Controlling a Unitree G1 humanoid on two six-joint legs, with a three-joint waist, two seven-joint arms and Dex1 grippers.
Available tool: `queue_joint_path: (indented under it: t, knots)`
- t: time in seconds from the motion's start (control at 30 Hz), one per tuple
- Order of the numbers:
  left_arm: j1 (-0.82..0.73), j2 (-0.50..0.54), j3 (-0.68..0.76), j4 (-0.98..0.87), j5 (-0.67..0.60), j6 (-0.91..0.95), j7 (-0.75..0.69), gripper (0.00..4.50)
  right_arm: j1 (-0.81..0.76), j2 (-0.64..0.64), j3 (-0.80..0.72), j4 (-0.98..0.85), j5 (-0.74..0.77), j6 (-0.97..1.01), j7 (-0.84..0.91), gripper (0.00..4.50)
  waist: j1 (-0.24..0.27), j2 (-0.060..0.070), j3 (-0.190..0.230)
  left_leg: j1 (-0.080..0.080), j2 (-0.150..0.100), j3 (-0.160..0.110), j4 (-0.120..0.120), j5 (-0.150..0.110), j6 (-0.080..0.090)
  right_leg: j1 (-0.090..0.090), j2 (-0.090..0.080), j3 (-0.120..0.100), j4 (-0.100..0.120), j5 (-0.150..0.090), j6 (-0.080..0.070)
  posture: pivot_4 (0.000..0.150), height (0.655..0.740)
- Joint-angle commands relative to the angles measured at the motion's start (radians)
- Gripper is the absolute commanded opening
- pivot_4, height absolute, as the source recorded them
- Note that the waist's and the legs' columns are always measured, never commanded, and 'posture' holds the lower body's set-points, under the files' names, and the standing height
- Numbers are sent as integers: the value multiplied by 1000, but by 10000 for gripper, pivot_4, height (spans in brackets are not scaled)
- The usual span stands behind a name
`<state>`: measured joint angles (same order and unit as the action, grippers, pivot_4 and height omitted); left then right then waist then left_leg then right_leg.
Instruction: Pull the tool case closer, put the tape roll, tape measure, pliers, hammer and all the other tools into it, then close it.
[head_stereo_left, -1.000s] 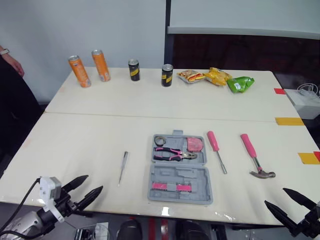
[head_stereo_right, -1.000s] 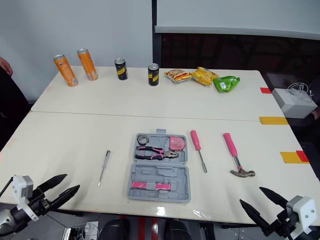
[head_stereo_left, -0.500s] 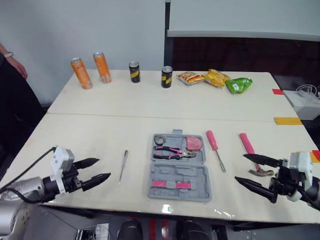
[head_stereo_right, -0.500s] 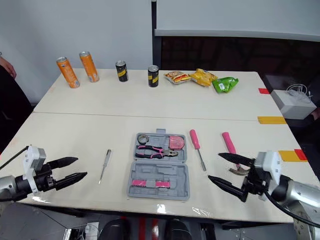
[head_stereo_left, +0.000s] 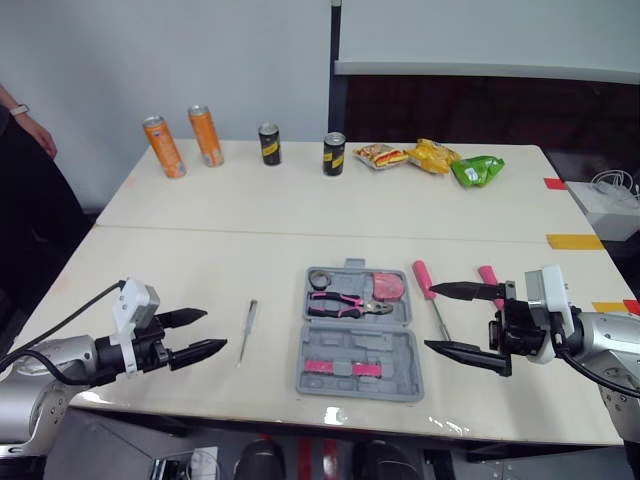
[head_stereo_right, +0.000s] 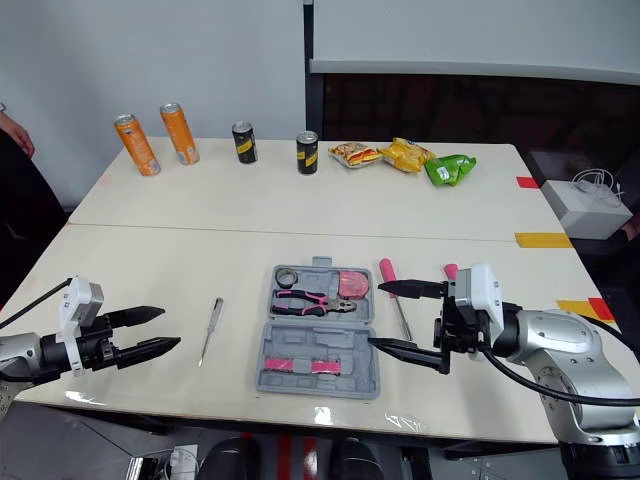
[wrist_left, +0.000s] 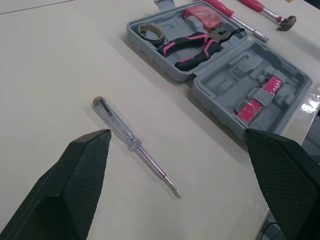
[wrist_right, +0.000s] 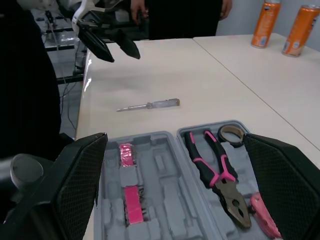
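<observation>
Case (head_stereo_left: 392, 350) lies open, grey, pliers (head_stereo_left: 345, 308) inside; left gripper (head_stereo_left: 215, 329) and right gripper (head_stereo_left: 429, 318) jaws wide.

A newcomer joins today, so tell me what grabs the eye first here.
The open grey tool case sits mid-table near the front edge, pink-handled pliers in it. The left gripper and right gripper hover on either side of it, jaws open. Drink cans and snack bags line the far edge.
</observation>
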<state>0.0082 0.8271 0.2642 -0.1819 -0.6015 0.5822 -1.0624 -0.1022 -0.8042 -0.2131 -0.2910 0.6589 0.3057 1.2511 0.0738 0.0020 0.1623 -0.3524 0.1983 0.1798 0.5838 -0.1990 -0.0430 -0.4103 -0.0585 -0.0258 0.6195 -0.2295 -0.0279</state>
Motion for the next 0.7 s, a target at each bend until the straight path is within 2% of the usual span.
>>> queue_joint_path:
  t: [0.03,0.23,0.47,0.6,0.7]
  knots:
    - [-28,48,-6,-4,-1,-1,-47,44723,-39,-8,11,-8,7,4,4,45000,0,0,0,0,0,0,1,0,0,0,0,0,1,0,0,1500,7400]
    - [-168,133,-109,121,92,-102,-181,44723,-49,-7,21,-18,3,8,-1,45000,4,0,0,0,-1,-1,2,0,0,0,-1,0,4,0,0,1500,7400]
    - [-499,202,-359,331,297,-262,-417,44723,-13,-8,1,-78,19,36,-34,45000,5,0,0,1,-2,0,4,1,0,0,-3,1,6,0,-1,1500,7400]
    - [-668,180,-495,453,447,-492,-535,44723,26,1,-13,-110,19,36,-60,45000,5,0,0,-1,-2,-1,4,1,0,-1,-3,0,6,0,-1,1500,7400]
    - [-783,149,-593,568,585,-704,-530,44723,47,11,-17,-125,18,35,-81,45000,6,0,0,-1,-2,-1,4,1,0,-1,-3,0,7,0,-1,1500,7400]
